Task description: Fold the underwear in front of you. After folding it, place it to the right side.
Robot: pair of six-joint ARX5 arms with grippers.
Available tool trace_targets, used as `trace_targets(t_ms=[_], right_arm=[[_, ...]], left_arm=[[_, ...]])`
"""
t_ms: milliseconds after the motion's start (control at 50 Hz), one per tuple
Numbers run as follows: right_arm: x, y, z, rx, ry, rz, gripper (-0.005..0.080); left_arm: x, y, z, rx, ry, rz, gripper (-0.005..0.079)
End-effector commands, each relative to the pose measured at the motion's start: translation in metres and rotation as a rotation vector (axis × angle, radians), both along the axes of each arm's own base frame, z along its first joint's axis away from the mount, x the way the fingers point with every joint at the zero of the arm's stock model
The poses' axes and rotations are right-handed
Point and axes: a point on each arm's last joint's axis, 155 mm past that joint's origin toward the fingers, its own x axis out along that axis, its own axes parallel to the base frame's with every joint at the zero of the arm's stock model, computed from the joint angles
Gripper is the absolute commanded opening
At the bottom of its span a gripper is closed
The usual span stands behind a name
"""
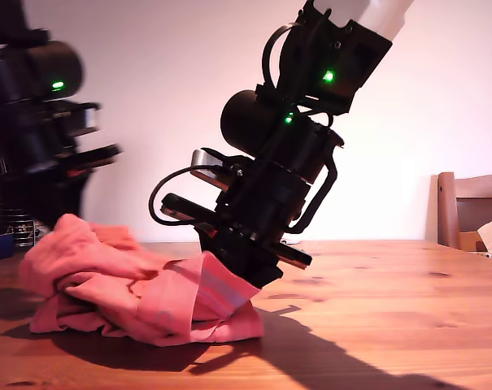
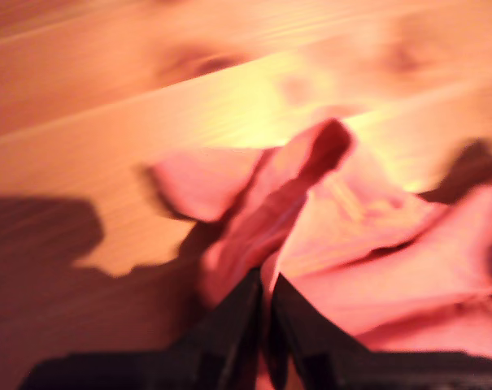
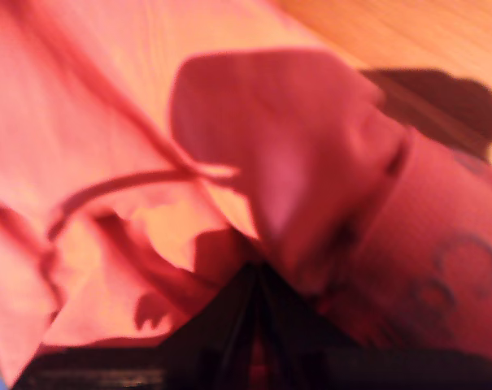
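The underwear point(image 1: 140, 280) lies crumpled on the table point(image 1: 392, 317) at the exterior view's 8 o'clock, with my first claw point(image 2: 266, 305) clenched on a fold of it and my second claw point(image 3: 254, 301) clenched on cloth near the lettered waistband point(image 3: 449, 276).

I see the underwear point(image 1: 140, 288), coral-red cloth with a paler waistband point(image 3: 441, 268) bearing grey lettering, lying crumpled in a bunched heap on the wooden table toward the exterior view's left.
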Motion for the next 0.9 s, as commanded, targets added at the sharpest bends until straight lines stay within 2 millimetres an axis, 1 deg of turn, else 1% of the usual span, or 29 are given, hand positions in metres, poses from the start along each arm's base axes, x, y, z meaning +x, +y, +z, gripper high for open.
trace_targets(t_ms=[0,60,180,260,360,460,660,780,880], right_arm=[[-0.017,-0.028,-0.037,-0.11,0.078,-0.014,-0.0011],[-0.016,-0.032,-0.038,-0.119,0.076,-0.012,-0.0011],[-0.014,-0.035,-0.038,-0.123,0.078,-0.018,-0.0011],[-0.013,-0.037,-0.038,-0.123,0.078,-0.02,-0.001],[-0.014,-0.038,-0.039,-0.129,0.075,-0.002,-0.0011],[-0.015,-0.038,-0.039,-0.131,0.079,0.001,-0.0011],[-0.015,-0.038,-0.039,-0.13,0.078,0.005,-0.0011],[-0.016,-0.038,-0.039,-0.131,0.078,0.007,-0.0011],[-0.016,-0.038,-0.039,-0.13,0.078,0.008,-0.0011]], left_arm=[[-0.004,0.013,-0.003,0.032,0.015,0.014,-0.0021],[-0.006,0.022,-0.007,0.055,0.027,0.02,-0.0021],[-0.014,0.029,-0.014,0.066,0.061,0.029,-0.0021],[-0.015,0.035,-0.018,0.085,0.058,0.039,-0.0021],[-0.009,0.042,-0.024,0.103,0.034,0.051,-0.0021],[0.0,0.049,-0.026,0.098,0.01,0.073,-0.0021],[0.032,0.07,-0.013,0.085,-0.111,0.125,-0.0021],[0.036,0.076,-0.011,0.079,-0.125,0.139,-0.0021],[0.038,0.081,-0.01,0.11,-0.144,0.086,-0.002]])
